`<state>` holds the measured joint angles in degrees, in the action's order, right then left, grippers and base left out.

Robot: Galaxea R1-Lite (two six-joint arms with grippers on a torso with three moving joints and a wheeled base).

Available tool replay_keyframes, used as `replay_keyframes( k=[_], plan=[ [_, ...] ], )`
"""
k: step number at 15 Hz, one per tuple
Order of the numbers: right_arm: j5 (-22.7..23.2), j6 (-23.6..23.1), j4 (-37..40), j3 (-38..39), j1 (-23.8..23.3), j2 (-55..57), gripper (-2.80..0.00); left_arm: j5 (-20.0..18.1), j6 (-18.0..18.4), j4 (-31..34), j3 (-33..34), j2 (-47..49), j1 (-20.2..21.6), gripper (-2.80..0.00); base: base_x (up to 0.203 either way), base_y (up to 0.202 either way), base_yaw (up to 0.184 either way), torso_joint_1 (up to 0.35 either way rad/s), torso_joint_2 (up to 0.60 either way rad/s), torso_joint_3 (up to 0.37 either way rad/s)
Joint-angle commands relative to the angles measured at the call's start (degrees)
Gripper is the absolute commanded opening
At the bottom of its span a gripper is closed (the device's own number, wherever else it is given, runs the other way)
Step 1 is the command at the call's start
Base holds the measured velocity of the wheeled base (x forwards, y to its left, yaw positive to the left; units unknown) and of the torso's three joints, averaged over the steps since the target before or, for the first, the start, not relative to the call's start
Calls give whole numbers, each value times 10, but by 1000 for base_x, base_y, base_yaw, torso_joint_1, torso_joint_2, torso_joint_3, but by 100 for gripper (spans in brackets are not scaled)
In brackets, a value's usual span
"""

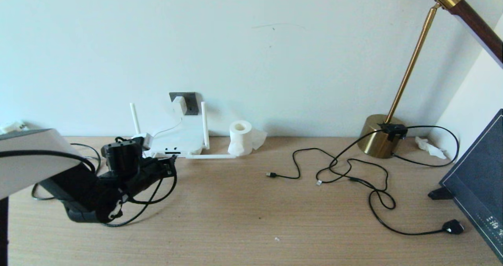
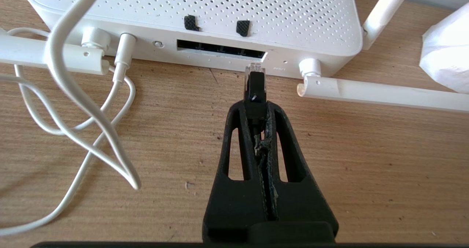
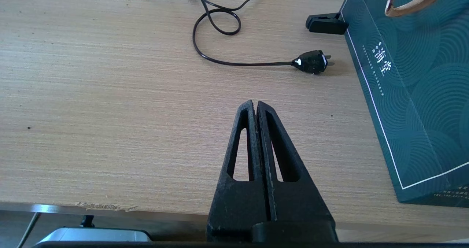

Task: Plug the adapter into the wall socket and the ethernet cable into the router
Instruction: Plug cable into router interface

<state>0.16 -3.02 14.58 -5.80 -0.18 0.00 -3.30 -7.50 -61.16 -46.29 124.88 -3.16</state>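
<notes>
Left pincer (image 2: 255, 107) clamped on ethernet cable (image 2: 255, 85), clear tip just short of router (image 2: 205, 17) ports for straight entry; right pincer (image 3: 255, 107) closed, empty, parked above bench (image 3: 110, 94).

head camera high, wrist cameras low

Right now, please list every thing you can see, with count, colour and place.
adapter: 1, white, plugged in the wall socket
router: 1, white, on the desk under the socket
ethernet cable: 1, black, plug just before the router ports
tissue roll: 1, white, beside the router
lamp: 1, brass, back right
loose cables: several, black, mid-right
bag: 1, dark teal, far right
left gripper: shut on the ethernet cable
right gripper: shut, empty, over the desk's near edge
</notes>
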Motion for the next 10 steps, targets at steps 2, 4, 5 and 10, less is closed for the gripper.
replay_keyframes(
  k=[2,4,5,10],
  plan=[
    [0,-1,1,0,0,1,-280,0,-1,-4,-5,9,0,-280,0,0,0,0,0,0],
    [0,-1,1,0,0,1,-280,0,-1,-4,-8,9,1,-280,0,0,0,0,0,0],
    [0,-1,1,0,0,1,-280,0,-1,-4,-9,9,0,-280,0,0,0,0,0,0],
    [0,-1,1,0,0,1,-280,0,3,-4,-10,8,1,-280,0,0,0,0,0,0]
  ],
)
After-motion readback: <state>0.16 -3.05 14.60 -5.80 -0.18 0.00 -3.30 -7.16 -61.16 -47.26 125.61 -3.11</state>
